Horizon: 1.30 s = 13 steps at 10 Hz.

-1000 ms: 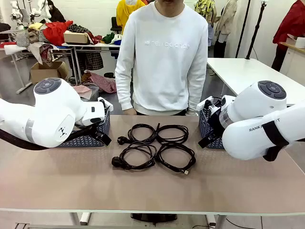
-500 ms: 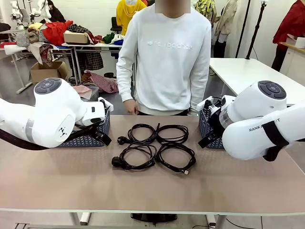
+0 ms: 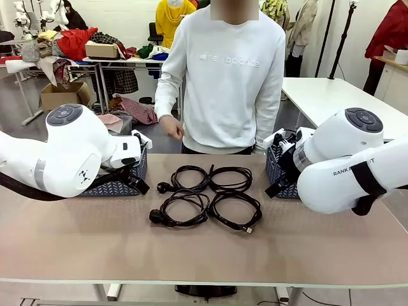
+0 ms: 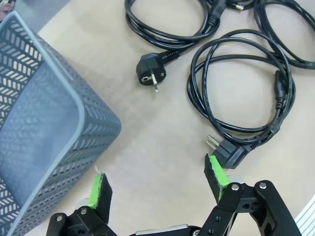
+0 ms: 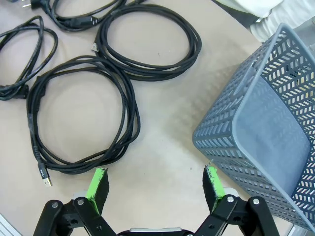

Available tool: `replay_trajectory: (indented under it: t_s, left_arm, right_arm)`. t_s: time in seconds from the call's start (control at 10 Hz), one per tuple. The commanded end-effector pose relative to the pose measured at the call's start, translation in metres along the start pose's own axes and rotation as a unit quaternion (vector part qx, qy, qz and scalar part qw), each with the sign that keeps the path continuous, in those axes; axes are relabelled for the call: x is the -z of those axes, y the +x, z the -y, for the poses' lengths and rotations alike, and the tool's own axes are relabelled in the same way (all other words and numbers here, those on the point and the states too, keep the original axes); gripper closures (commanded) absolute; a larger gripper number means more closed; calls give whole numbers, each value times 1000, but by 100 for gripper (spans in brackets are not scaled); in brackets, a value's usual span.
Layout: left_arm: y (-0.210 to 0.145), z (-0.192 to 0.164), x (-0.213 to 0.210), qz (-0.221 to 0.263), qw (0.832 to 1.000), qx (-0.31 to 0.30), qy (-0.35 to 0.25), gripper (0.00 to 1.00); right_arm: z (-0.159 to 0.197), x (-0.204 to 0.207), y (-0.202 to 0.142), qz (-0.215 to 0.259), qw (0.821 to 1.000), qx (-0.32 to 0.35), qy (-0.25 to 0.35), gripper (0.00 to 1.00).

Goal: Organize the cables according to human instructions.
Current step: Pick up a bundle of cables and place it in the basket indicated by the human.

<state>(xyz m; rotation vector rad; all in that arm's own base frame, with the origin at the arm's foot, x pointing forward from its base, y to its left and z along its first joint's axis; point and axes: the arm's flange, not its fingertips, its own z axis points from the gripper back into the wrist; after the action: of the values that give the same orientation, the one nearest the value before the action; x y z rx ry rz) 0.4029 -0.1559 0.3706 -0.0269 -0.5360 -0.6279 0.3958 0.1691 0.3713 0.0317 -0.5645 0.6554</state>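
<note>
Four black coiled cables lie in a two-by-two group at the table's middle: far-left (image 3: 163,187), far-right (image 3: 231,189), near-left (image 3: 155,217) and near-right (image 3: 250,230). My left gripper (image 3: 137,183) hangs low beside the left basket, open and holding nothing. In the left wrist view the left gripper (image 4: 155,169) is over bare table, and the near-left cable's plug (image 4: 232,155) lies just past one green pad. My right gripper (image 5: 155,171) is open and holds nothing, with the near-right cable (image 5: 44,176) to one side and the right basket on the other.
A blue-grey herringbone basket (image 3: 121,186) stands at the left by my left arm. A matching one (image 3: 277,172) stands at the right. A person in a white sweatshirt stands at the far edge with one hand (image 3: 171,127) raised to waist height. Bare table lies in front.
The person's hand on the picture's left has lifted from near the table edge to waist height. Both arms and the cables have stayed still.
</note>
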Motion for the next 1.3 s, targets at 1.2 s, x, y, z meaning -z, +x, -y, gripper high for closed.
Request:
replay_trajectory:
  t_s: [1.2]
  left_arm:
    - [5,-81,-102,79,974,125,-170,0]
  right_arm:
    - [89,-91,-37,141,953,-110,245,0]
